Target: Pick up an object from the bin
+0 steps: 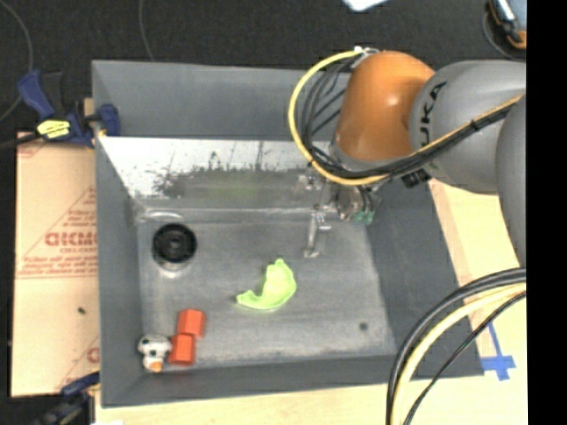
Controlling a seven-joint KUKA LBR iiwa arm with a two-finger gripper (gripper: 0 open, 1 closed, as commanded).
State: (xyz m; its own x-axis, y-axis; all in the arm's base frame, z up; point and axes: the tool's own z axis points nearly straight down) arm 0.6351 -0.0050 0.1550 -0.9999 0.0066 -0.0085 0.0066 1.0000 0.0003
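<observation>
I am judging this the approach step: the hand (314,235) is hovering near the bin's (213,96) far wall; I cannot tell whether it is open or closed. A lime-green curved piece (268,289) is lying nearest, mid-floor; the next move calls for shifting over it and lowering.

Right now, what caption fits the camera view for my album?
Robot claw hangs inside the grey metal bin, near a curved lime-green plastic piece.

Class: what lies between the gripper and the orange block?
In the camera view, a lime-green curved piece lies on the bin floor between the gripper and the orange block.
</observation>
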